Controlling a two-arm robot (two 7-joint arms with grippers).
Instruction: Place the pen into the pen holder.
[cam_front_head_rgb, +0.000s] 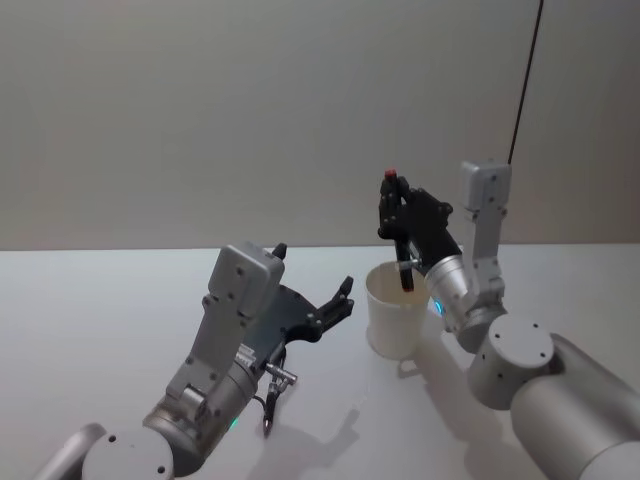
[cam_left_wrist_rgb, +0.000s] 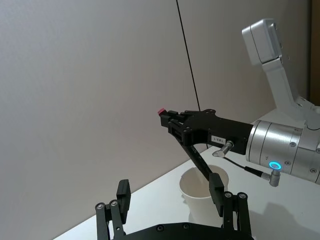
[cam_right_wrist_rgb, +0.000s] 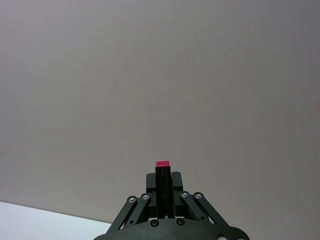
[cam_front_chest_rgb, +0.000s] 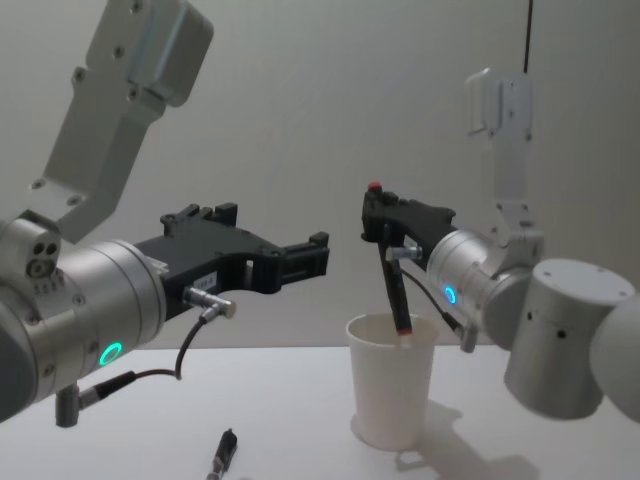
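The right tool (cam_front_head_rgb: 394, 205) is clenched on the black pen (cam_front_chest_rgb: 395, 285) just under its red cap, tip inside the white paper cup (cam_front_head_rgb: 393, 322). Insertion step; next it lowers and lets go. The left tool (cam_front_head_rgb: 315, 275) hangs released at the cup's nine o'clock

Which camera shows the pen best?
Chest view: the pen, in the right gripper, shows lengthwise from red cap into the pen holder. Head and left wrist views show it slanted; right wrist view, its red end.

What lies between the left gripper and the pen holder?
Nothing. In the head view only a bare strip of table separates the open left gripper from the pen holder.
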